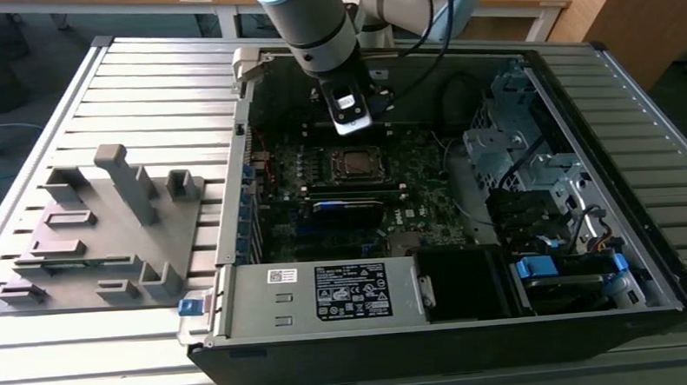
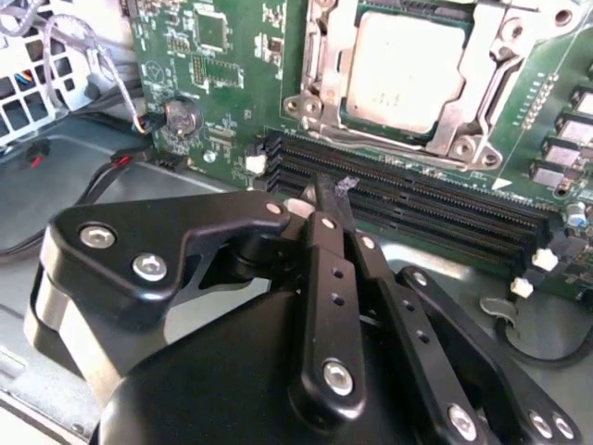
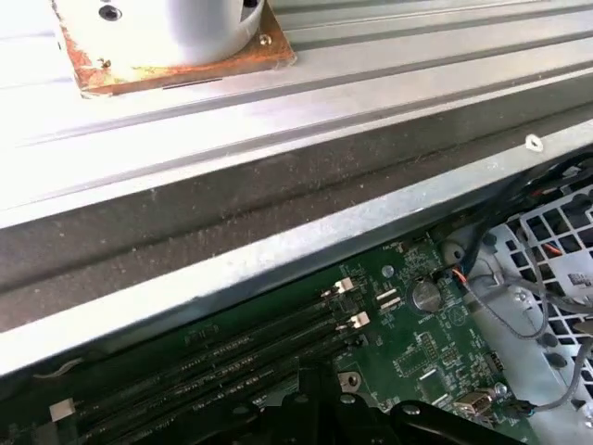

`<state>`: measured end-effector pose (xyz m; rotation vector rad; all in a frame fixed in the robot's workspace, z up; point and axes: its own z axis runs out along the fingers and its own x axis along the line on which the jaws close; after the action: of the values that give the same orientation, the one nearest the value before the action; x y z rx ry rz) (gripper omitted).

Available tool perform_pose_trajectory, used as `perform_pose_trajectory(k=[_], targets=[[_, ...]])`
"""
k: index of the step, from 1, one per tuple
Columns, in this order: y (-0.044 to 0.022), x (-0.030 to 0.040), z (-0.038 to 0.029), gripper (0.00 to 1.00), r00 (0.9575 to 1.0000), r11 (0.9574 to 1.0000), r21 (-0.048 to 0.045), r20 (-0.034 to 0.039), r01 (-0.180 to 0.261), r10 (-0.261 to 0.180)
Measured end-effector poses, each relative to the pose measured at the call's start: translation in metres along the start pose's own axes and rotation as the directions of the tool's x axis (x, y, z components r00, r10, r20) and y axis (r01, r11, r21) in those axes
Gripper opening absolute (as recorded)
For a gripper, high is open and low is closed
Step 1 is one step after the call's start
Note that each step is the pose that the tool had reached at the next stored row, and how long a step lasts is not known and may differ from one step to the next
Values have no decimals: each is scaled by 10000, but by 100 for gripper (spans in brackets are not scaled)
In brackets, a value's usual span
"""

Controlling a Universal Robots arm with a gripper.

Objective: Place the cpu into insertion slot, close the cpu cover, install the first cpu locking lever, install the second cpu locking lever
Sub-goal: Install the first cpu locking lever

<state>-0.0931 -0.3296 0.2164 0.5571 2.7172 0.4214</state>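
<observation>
The arm is reaching down into the open computer case (image 1: 625, 258), which is lying on its side on the ribbed metal surface (image 1: 142, 88). The tool (image 1: 353, 122) is hanging just above the green motherboard (image 1: 418, 176), near the socket but a little toward the far wall of the case in the exterior view. In the second wrist view the tool's black fingers (image 2: 326, 222) are pressed together at their tips, with nothing gripped between them, and they are pointing toward the long black memory slots (image 2: 408, 199).

The cpu (image 2: 400, 69) is already sitting in the insertion slot (image 2: 326, 79), its dull silver top facing up. The cpu cover (image 2: 468, 116) is lying flat around the chip, framing it. Whether the locking levers are latched cannot be told.

A grey plastic fixture (image 1: 102, 229) is standing on the surface at the exterior view's left, well apart from the case. A coin battery (image 3: 425, 295) is sitting on the motherboard beside loose grey wires (image 3: 519, 315).
</observation>
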Motion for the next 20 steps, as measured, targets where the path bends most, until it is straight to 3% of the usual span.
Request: perform_pose_trajectory(k=[1, 3, 9, 14, 15, 20], targets=[[0, 0, 0, 11, 10000, 10000, 2, -2, 1, -1], [0, 0, 2, 11, 10000, 9999, 163, -91, 14, -13], [-1, 0, 8, 11, 9988, 9959, 896, -482, 97, -54], [-1, 1, 12, 11, 9960, 9880, 1535, -891, 178, -41], [-2, 2, 14, 11, 9956, 9864, 1629, -932, 195, -43], [-2, 1, 15, 11, 9953, 9857, 1670, -963, 204, -42]])
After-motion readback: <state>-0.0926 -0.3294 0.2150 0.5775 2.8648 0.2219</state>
